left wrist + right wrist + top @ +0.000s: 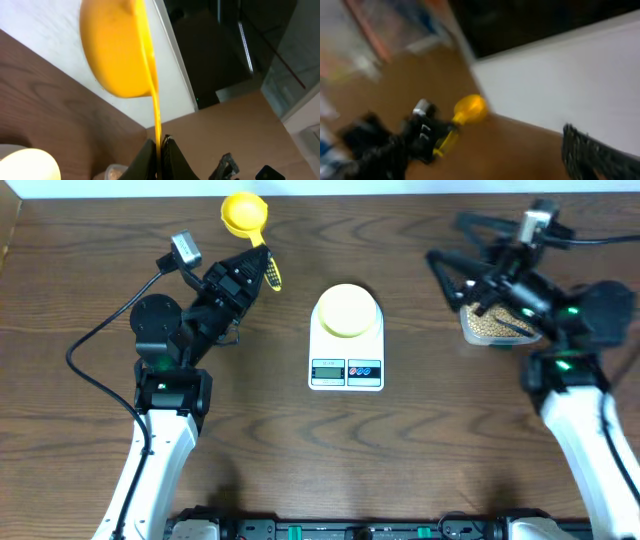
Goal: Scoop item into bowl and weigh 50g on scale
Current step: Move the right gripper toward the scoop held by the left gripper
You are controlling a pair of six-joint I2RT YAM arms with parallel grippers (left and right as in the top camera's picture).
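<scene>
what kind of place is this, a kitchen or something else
Probably a robot lab bench, not a kitchen: a left arm and right arm stand at a wooden table that holds a scale, a bowl and beans in a tub.

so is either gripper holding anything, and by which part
Left gripper pinches the yellow plastic handled scoop by its handle, away from the cup; right gripper is open and empty.

Open worktop (345, 450) lay at 6 o'clock of the scale (346, 365) and between it and the tub (466, 330) at 3 o'clock. The scoop (243, 215) and left arm (215, 300) blocked 10 to 11 o'clock.
</scene>
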